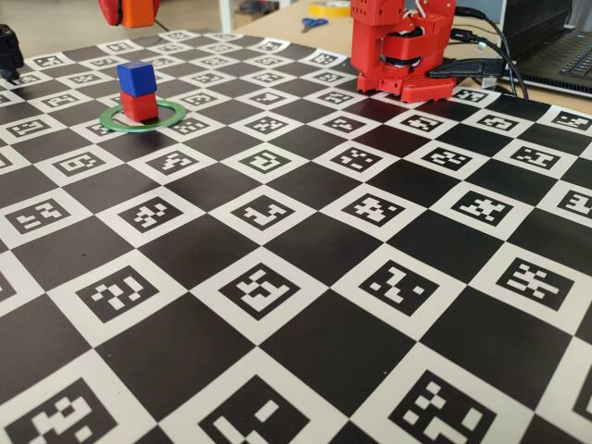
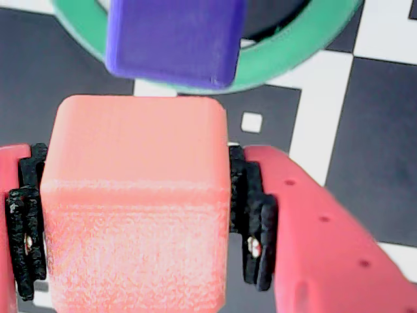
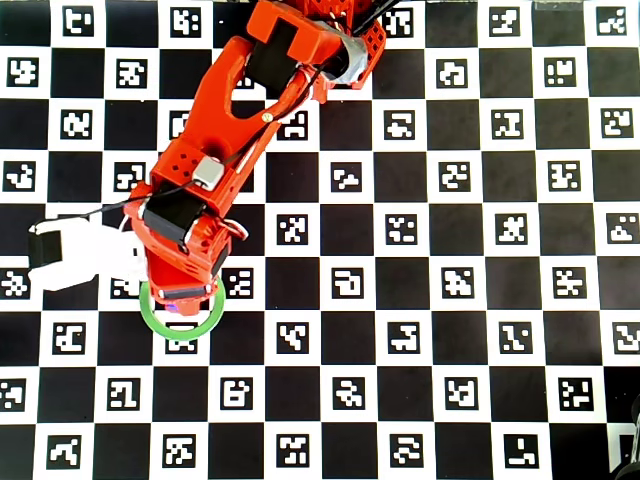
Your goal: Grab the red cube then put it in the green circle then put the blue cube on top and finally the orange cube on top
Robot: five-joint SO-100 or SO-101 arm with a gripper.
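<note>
**Mira:** Orange cube (image 2: 133, 208) is the thing to watch now. In the wrist view it sits between the two jaws of the gripper (image 2: 133, 218), and the black pads press on both of its sides, so the claw is closed on it and carries it.

**Jonas:** And where are the other parts of the task?

**Mira:** In the fixed view the red cube (image 1: 140, 106) stands inside the green circle (image 1: 172, 117), and the blue cube (image 1: 136, 78) rests on top of it, a little turned against the red one. So the first two steps look finished. In the same view the orange cube (image 1: 139, 12) hangs high at the top edge, well above the small tower and not touching it.

**Jonas:** Is it already over the tower?

**Mira:** Nearly, I think. In the wrist view the blue cube (image 2: 174, 40) lies just beyond the orange one, with the green circle (image 2: 306, 40) around it. In the overhead view the arm covers the stack; only the green circle (image 3: 158, 322) and a small bit of blue show under the gripper.

**Jonas:** So what is left?

**Mira:** Only the last step, in my judgement: to bring the orange cube straight over the blue one, lower it, and let go. The checkered board (image 1: 305, 277) has no other loose piece on it.
</note>
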